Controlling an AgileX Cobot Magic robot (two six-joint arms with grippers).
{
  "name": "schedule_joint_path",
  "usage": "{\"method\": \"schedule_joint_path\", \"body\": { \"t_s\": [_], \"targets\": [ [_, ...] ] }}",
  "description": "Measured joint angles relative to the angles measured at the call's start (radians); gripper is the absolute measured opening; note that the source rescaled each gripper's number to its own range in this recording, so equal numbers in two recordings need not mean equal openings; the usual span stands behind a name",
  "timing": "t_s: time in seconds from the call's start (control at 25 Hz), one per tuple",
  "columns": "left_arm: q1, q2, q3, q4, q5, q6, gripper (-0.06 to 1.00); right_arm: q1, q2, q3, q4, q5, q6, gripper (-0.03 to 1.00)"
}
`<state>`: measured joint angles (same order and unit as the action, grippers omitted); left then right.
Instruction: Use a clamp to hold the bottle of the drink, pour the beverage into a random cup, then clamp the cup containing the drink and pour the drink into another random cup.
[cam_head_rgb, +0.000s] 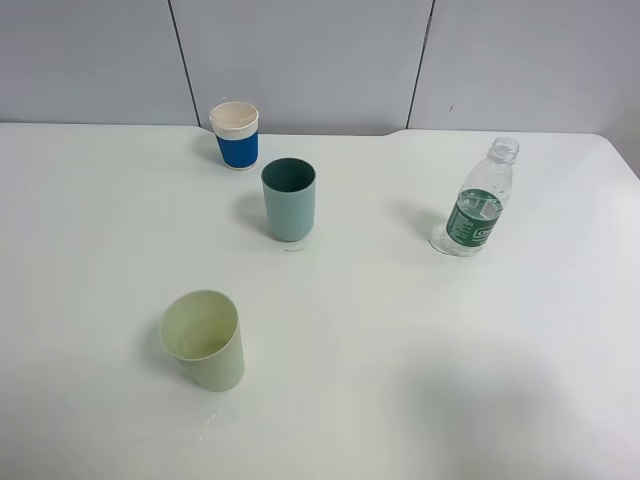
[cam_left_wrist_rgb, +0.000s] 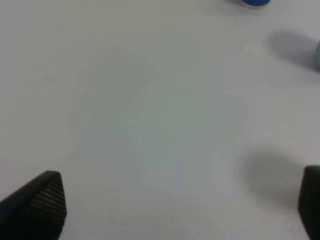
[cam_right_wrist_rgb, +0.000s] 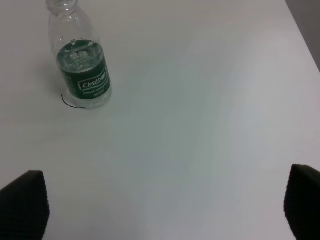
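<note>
The uncapped bottle (cam_head_rgb: 478, 205) stands upright on the tabletop (cam_head_rgb: 450, 350), well apart from the teal cup (cam_head_rgb: 289, 199); both the left gripper (cam_left_wrist_rgb: 175, 200) and right gripper (cam_right_wrist_rgb: 165, 205) are seen spread apart, empty. A careless approach could tip the light bottle and spill it

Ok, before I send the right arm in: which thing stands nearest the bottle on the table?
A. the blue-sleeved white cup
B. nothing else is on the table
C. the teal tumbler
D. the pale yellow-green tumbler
C: in the high view the teal tumbler stands closer to the bottle than the blue-sleeved white cup or the pale yellow-green tumbler.
</note>
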<state>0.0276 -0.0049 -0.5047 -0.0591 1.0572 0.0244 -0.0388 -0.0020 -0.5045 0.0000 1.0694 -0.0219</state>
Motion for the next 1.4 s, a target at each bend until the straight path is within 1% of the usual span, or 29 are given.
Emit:
{"method": "schedule_joint_path", "body": {
  "t_s": [0.2,1.4],
  "targets": [
    [-0.017,0.000,0.000,0.000,0.000,0.000,0.79,0.000,0.000,0.000,0.000,0.000,0.000,0.94],
    [-0.017,0.000,0.000,0.000,0.000,0.000,0.79,0.000,0.000,0.000,0.000,0.000,0.000,0.94]
  ]
}}
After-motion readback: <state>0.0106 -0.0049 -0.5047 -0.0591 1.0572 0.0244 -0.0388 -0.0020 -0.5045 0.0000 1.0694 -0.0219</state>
